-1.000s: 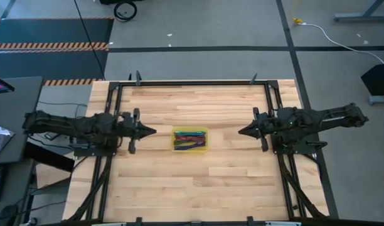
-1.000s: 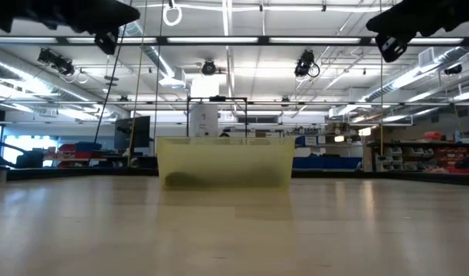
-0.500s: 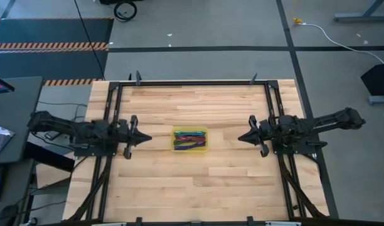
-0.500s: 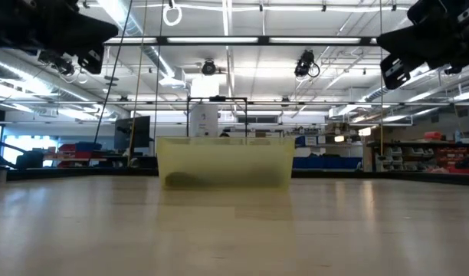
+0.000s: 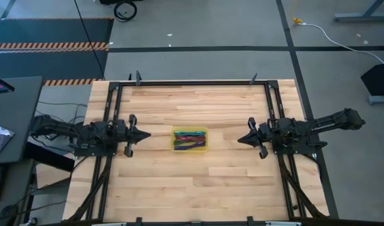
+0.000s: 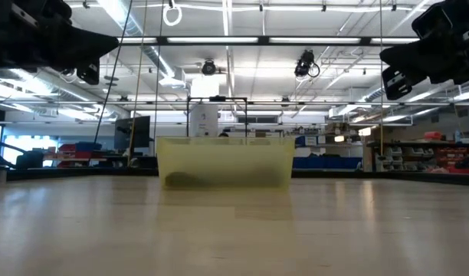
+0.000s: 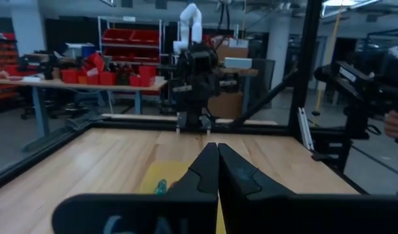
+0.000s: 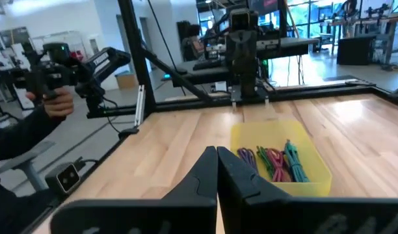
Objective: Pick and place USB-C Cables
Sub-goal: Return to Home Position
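**A:** Far left first. The left gripper (image 5: 145, 134) hovers over the table (image 5: 179, 188) with its fingers pressed together. Its own wrist camera shows one closed seam and nothing between them.

**B:** What's in front of it?

**A:** The yellow tray (image 5: 174, 139) sits straight out from those tips, well apart from them. It's about midway to the other arm. The USB-C cables (image 5: 191, 139) lie inside it, and I make out green, teal, magenta and purple strands. I can't get a firm count from here.

**B:** Any stragglers on the wood?

**A:** None that I can see. Every coloured bundle in view is inside the tray walls.

**B:** And the far right?

**A:** The right gripper (image 5: 240, 139) points back at the tray. Its fingers are also shut on nothing, and there's the same clear gap to the rim.

**B:** So where does the job stand?

**A:** I'd call the sorting not yet begun. The tray is loaded and centred, and both arms are empty. What's left looks like picking and placing the cables.

**B:** Any lettering?

**A:** There are pale characters on the left gripper's body in its wrist view, too faint to read. I can't read any brand on the tray or the cables.
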Tool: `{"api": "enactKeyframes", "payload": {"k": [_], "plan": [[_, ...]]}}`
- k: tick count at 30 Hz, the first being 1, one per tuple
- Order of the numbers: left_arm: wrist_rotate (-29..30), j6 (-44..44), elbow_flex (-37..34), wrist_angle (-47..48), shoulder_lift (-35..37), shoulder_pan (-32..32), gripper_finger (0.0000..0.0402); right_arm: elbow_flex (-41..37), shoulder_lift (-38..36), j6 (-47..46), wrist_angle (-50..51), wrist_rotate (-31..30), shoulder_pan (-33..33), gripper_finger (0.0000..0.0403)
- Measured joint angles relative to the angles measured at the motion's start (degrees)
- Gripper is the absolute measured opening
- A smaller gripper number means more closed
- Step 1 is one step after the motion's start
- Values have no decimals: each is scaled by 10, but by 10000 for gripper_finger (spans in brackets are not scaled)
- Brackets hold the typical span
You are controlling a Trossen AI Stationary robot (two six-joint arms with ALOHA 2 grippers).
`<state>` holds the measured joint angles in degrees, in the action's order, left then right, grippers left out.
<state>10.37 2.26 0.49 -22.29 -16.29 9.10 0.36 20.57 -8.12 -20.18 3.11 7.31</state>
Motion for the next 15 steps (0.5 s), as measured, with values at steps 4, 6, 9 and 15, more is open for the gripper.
{"api": "enactKeyframes", "payload": {"k": [4, 6, 9, 15], "plan": [[-1, 2, 0, 39, 25, -10, 2, 0, -1, 2, 7, 0, 0, 3], [-1, 4, 0, 60, 36, -10, 2, 0, -1, 3, 14, 0, 0, 3], [-8, 4, 0, 69, 46, -10, 2, 0, 0, 5, 20, -19, 0, 3], [-40, 4, 0, 80, 48, -10, 2, 0, 0, 15, 22, -35, 0, 3]]}}
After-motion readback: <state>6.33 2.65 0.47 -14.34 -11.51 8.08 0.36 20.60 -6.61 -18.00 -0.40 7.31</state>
